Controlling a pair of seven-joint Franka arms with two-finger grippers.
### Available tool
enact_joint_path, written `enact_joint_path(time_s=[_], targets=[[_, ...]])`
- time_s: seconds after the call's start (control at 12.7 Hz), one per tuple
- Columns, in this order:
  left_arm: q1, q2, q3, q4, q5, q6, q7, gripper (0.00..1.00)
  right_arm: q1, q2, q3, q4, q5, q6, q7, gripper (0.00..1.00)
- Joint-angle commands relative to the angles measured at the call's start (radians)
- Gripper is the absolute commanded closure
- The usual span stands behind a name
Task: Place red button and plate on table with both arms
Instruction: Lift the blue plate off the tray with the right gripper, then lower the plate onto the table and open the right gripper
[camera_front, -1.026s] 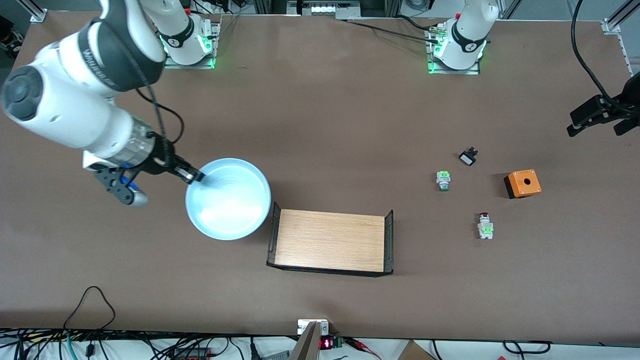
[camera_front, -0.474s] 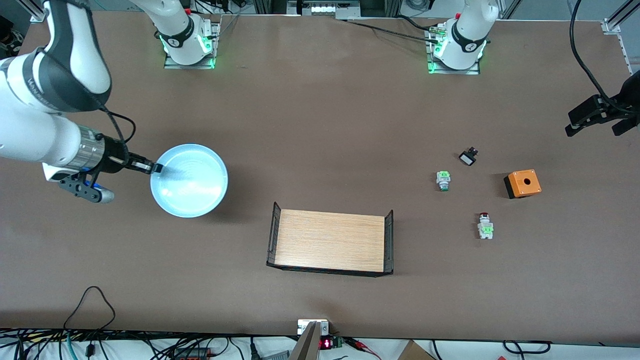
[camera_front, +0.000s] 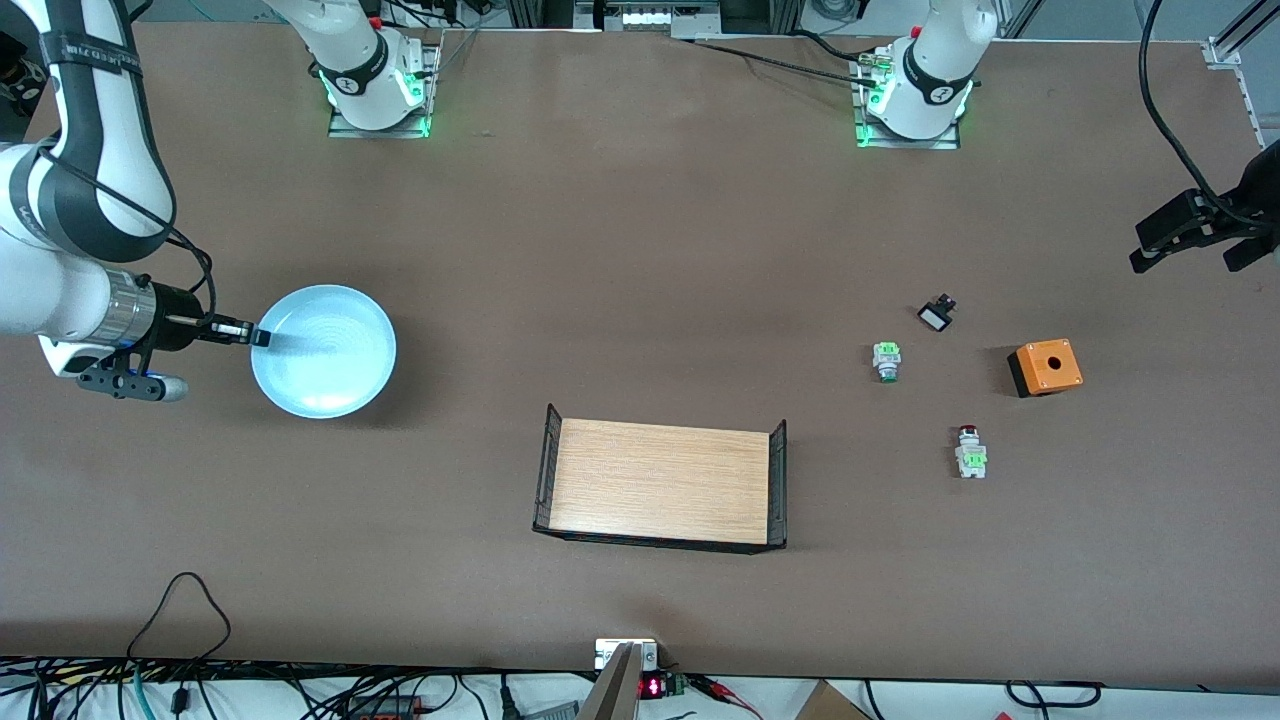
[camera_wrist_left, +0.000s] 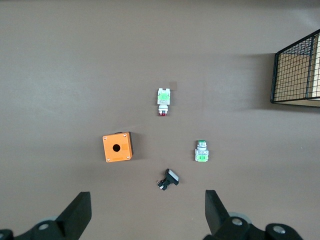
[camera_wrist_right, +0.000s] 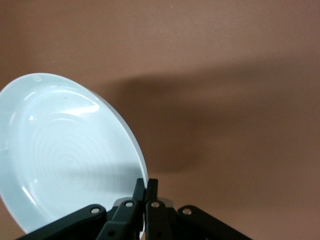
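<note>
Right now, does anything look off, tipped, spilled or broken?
Nothing looks spilled or broken. The red button, the green switch and a small black part lie on their sides on the table. The plate hangs by its rim from the shut right tool.

The front view looks down from high across the table (camera_front: 640, 250), facing both arm bases along the top of the frame. The left wrist view looks straight down from well above the table, sharing the orange box (camera_wrist_left: 117, 147) and rack (camera_wrist_left: 296, 70) with the front view. The right wrist view sits close against the plate (camera_wrist_right: 65, 150), which the front view shows at mid-left.
</note>
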Motion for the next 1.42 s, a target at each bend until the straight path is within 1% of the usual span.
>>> enact_joint_path(time_s=[0.0, 0.16, 0.32, 0.47, 0.87, 0.95, 1.03, 1.11, 1.34], targets=[[-0.005, 0.005, 0.0, 0.021, 0.011, -0.021, -0.01, 0.0, -0.039, -0.035, 0.015, -0.167, -0.013, 0.171, -0.13, 1.0], [-0.006, 0.006, 0.0, 0.021, 0.011, -0.019, -0.01, 0.0, -0.059, -0.034, 0.015, -0.254, -0.013, 0.277, -0.201, 1.0], [-0.006, 0.006, 0.0, 0.02, 0.009, -0.019, -0.01, 0.0, -0.076, -0.029, 0.015, -0.321, -0.011, 0.341, -0.241, 1.0], [-0.006, 0.006, 0.0, 0.02, 0.009, -0.019, -0.01, 0.0, -0.1, -0.023, 0.017, -0.38, -0.003, 0.418, -0.327, 1.0], [-0.006, 0.006, 0.0, 0.02, 0.009, -0.022, -0.007, 0.0, -0.157, 0.037, 0.017, -0.415, 0.004, 0.44, -0.416, 0.99], [-0.006, 0.008, 0.0, 0.02, 0.008, -0.022, -0.009, 0.0, -0.163, 0.041, 0.018, -0.415, 0.006, 0.438, -0.419, 0.84], [-0.006, 0.009, 0.0, 0.021, 0.008, -0.022, -0.009, 0.0, -0.163, 0.041, 0.018, -0.412, 0.009, 0.437, -0.409, 0.18], [-0.006, 0.008, 0.0, 0.021, 0.008, -0.022, -0.009, 0.0, -0.162, 0.034, 0.018, -0.409, 0.009, 0.429, -0.405, 0.0], [-0.006, 0.008, 0.0, 0.021, 0.008, -0.022, -0.007, 0.0, -0.157, -0.011, 0.023, -0.392, 0.009, 0.374, -0.38, 0.0]])
